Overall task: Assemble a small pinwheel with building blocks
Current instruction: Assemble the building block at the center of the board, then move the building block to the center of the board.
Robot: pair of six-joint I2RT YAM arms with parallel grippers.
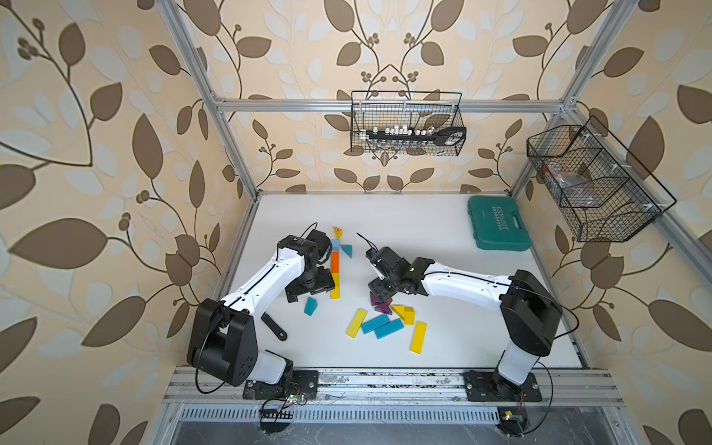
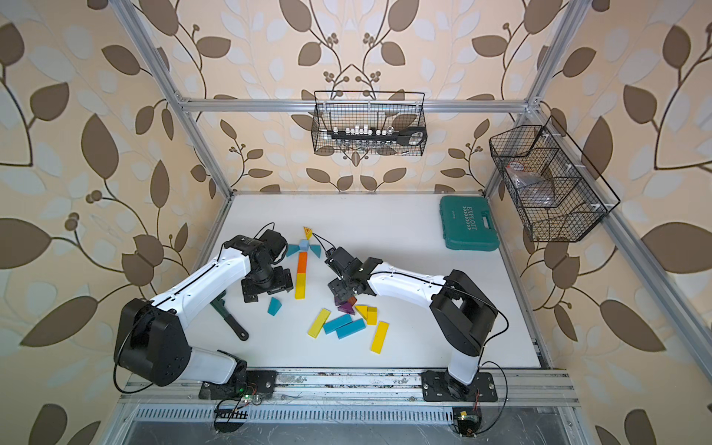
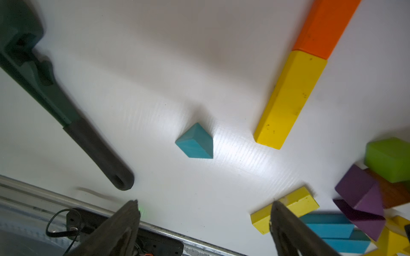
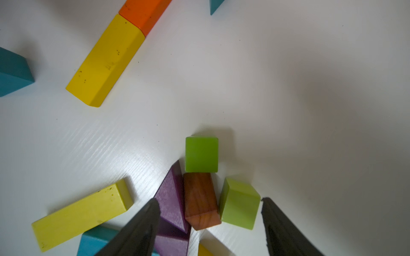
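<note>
Over the table (image 1: 424, 231), right end effector (image 4: 209, 201) parted astride brown block (image 4: 200, 199), left end effector (image 3: 204, 202) wide, empty.

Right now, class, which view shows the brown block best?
The right wrist view: the brown block lies close and whole, between a purple wedge and a green cube. The left wrist view catches only a sliver at its edge. In both top views the right arm hides almost all of it.

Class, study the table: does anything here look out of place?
Yes: a dark wrench lies on the table near a loose teal wedge. It is a tool, not a building block, so it does not belong with the pinwheel pieces.
</note>
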